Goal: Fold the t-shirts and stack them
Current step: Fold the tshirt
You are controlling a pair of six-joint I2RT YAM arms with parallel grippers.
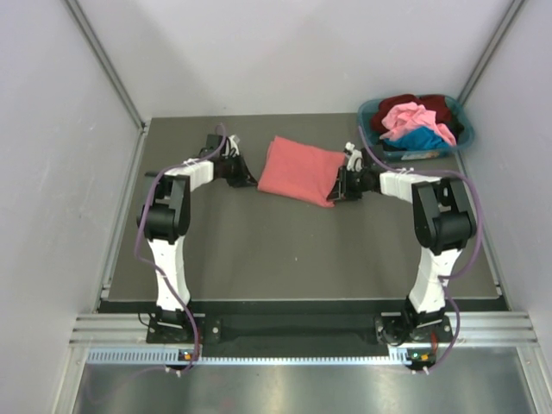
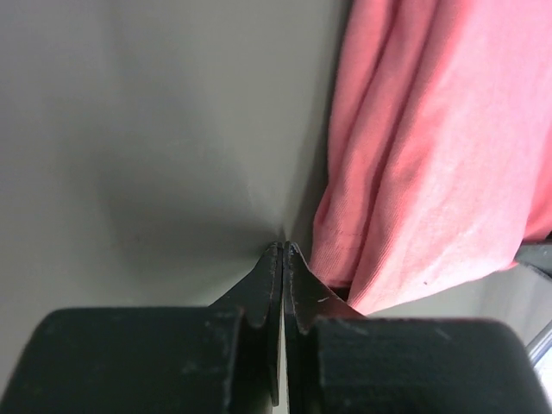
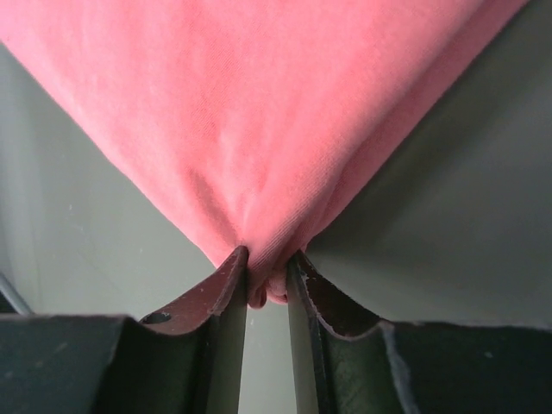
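Note:
A folded salmon-red t-shirt (image 1: 297, 170) lies on the dark table, toward the back and centre. My right gripper (image 1: 335, 188) is at its right corner, and in the right wrist view the fingers (image 3: 269, 259) are shut on a bunched tip of the salmon-red cloth (image 3: 259, 112). My left gripper (image 1: 253, 181) rests at the shirt's left edge. In the left wrist view its jaws (image 2: 284, 248) are pressed together with nothing between them, and the shirt's edge (image 2: 431, 129) lies just to their right. Pink (image 1: 410, 116), dark maroon (image 1: 435, 105) and blue (image 1: 417, 138) t-shirts are piled in a basket.
The teal plastic basket (image 1: 366, 115) stands at the table's back right corner, close behind the right arm. White walls enclose the table on three sides. A metal rail runs along the near edge by the arm bases.

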